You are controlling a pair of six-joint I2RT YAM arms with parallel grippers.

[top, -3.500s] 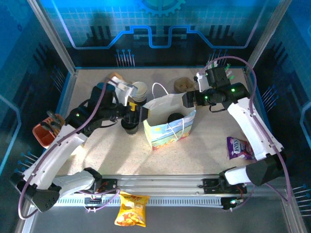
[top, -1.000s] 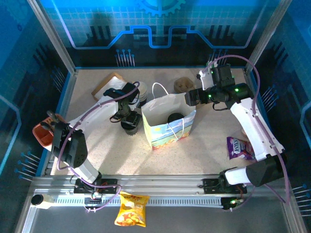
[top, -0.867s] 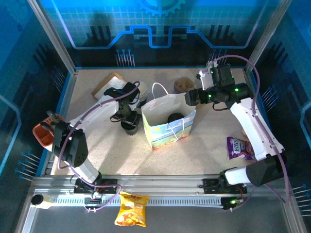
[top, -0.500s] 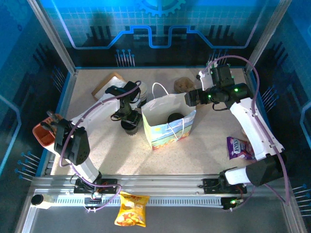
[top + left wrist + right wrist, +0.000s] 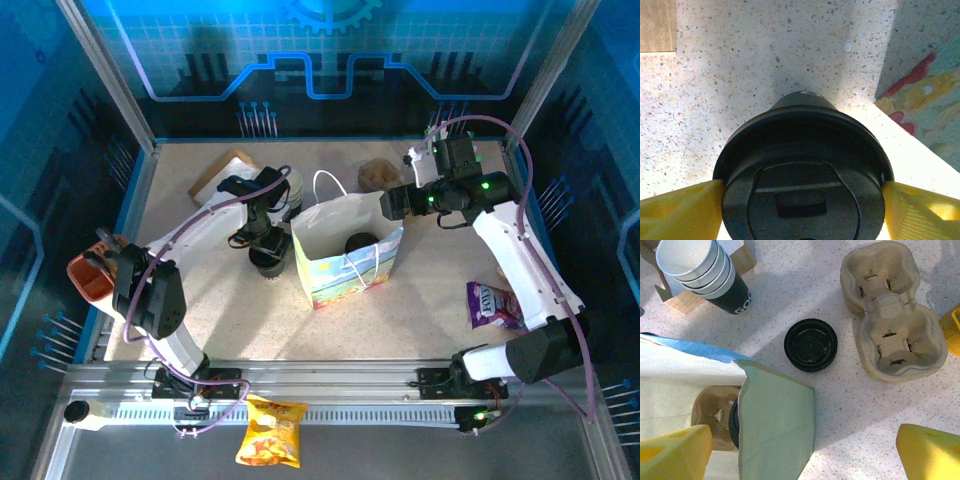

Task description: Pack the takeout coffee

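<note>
Left gripper pinches the takeout coffee by its black lid just left of the paper bag, while the right gripper hangs spread above its far edge.

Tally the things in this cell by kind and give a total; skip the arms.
Paper bag: 1
Lidded cups: 2, one beside the bag, one inside
Lidless cup stack: 1
Loose black lid: 1
Pulp carriers: 2, one on the table, one in the bag
Snack packets: 2, yellow and purple
Orange item: 1
Brown sheet: 1
Total: 11
</note>
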